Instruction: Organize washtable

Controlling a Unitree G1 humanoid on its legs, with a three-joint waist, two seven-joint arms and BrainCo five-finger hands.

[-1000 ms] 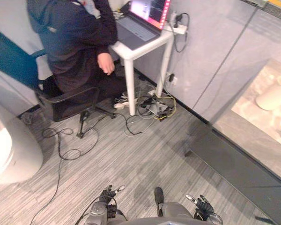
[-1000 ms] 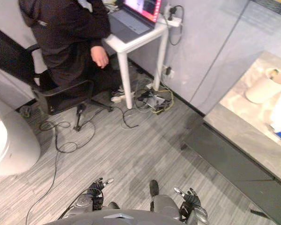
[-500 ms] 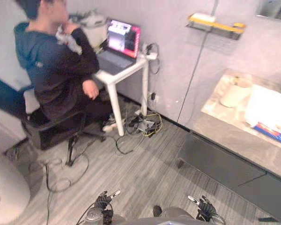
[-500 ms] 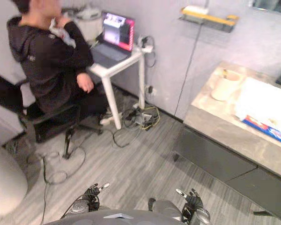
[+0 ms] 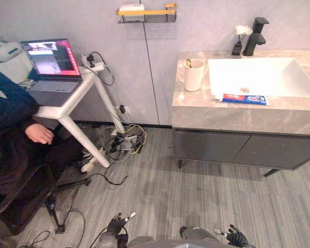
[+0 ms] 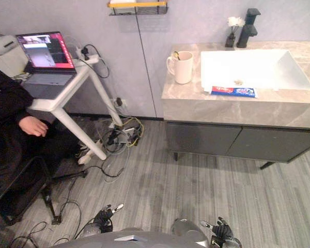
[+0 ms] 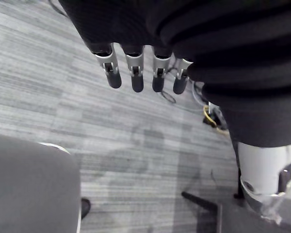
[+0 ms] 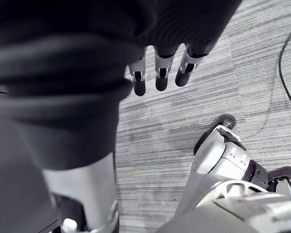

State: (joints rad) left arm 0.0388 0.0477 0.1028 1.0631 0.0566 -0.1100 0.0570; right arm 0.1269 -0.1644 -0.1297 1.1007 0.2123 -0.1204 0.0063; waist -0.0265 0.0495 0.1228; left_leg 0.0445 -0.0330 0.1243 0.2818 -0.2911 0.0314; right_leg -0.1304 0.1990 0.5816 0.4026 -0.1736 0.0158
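Both my hands hang low in front of me over the grey striped floor, well apart from the washtable. My left hand (image 5: pixel 118 226) is wide and slack, its fingers (image 7: pixel 135 74) straight and holding nothing. My right hand (image 5: pixel 236 238) is the same, fingers (image 8: pixel 161 73) straight and empty.

The grey marble-look washtable with dark cabinet doors (image 5: pixel 232 113) stands ahead and to my right, against the wall. On its top, left of the white rectangular basin (image 5: pixel 258 76), sits a cream ceramic mug (image 5: pixel 193 75) with something thin standing in it. It is probably a toothbrush, though it is too small for me to be sure. A flat red-and-blue tube (image 5: pixel 244 99) lies along the basin's front rim. At the back stand a black faucet (image 5: pixel 255 35) and a small dark vase of white flowers (image 5: pixel 241 40).

I judge that nothing has been tidied yet and that I must first walk up to the counter. A tangle of cables (image 5: pixel 121 150) lies on the floor to my left by the slanted white table leg (image 5: pixel 85 137), and a seated person in a dark top (image 5: pixel 13 119) is close by, so drifting that way risks a snag or a bump. At the counter, a careless reach could tip the mug or nudge the tube into the basin.
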